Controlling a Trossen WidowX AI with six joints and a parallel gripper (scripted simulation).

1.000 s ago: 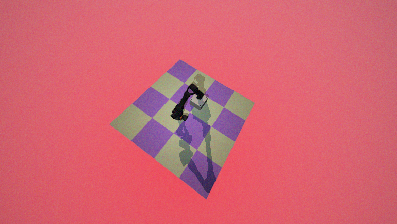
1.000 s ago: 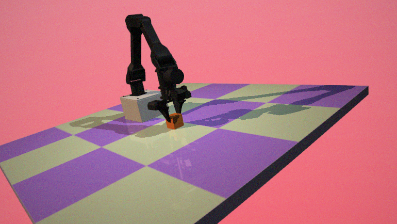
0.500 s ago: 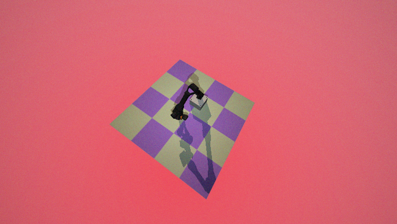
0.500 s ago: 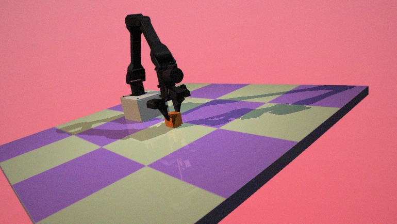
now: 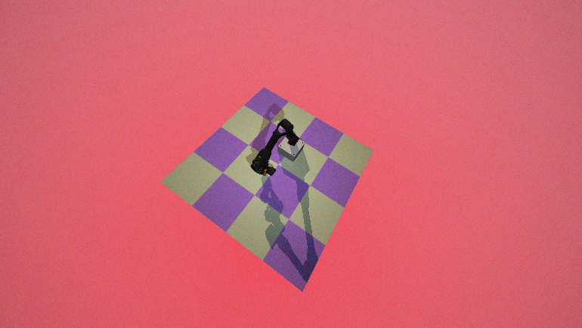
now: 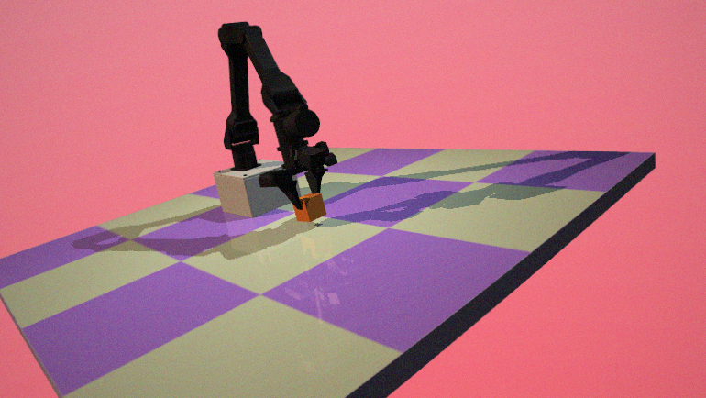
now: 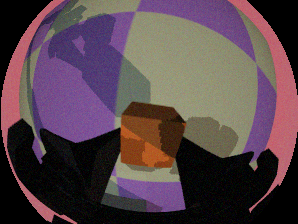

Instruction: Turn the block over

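Observation:
An orange block (image 5: 265, 171) (image 6: 311, 211) (image 7: 145, 145) is between the fingertips. In the exterior view it hangs slightly above the checkered table (image 5: 183, 181) (image 6: 222, 356) (image 7: 200, 60), with a small dark shadow patch just below it. Its top looks roughly level in that view. My gripper (image 6: 309, 200) (image 7: 150, 135) points down and is shut on the block, one finger against each of two opposite sides. In the top view the arm hides most of the block. I cannot make out which side is marked; shadows darken parts of the faces.
The arm's pale grey base box (image 5: 286, 152) (image 6: 235, 194) stands on the table, a short way behind the block in the exterior view. The table's dark edge (image 6: 494, 289) runs along the right side of that view. Shadows of the arm cross the squares.

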